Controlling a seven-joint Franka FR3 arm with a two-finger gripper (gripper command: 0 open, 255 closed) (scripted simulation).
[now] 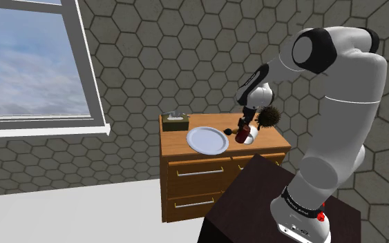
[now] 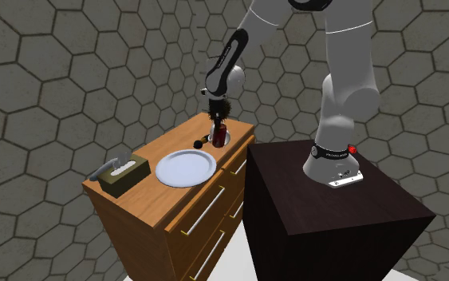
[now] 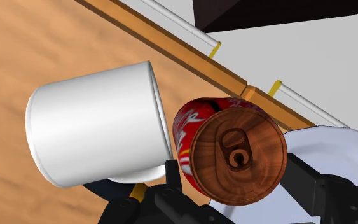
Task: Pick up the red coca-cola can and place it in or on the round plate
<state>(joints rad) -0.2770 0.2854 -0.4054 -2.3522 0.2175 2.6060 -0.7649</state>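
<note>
My pincer (image 3: 233,168) was closed on the red can (image 3: 199,127), with one black finger (image 3: 171,175) against its painted side and the other against the opposite rim, so I held the can between them. I looked almost straight down at its top, which was drawn in a brown wood grain with the pull tab in the middle. The body below was red with white markings. In the shoulder view the can leaned a little under my hand. I could not tell whether its base rested on the desk (image 3: 44,44) or hung just clear of it.

A white cup (image 3: 98,130) sat right against the can, on the side away from the plate. I could not tell whether they really touched.

The round plate (image 1: 207,140), pale and bare, lay flat on the desk near the can, on the shoulder view's left of it. The can was not on the plate. Beyond the plate, at the desk's far corner, stood a dark olive tissue box (image 2: 123,176) with a grey tissue sticking out. A dark spiky ball (image 1: 267,117) sat behind my hand, close to the hexagon-tiled wall (image 2: 47,80).

The desk had drawers with long pale handles (image 1: 200,172) on its front. My dark stand (image 2: 326,215) stood just beside it. A window (image 1: 27,62) showed sky on the shoulder view's left.
</note>
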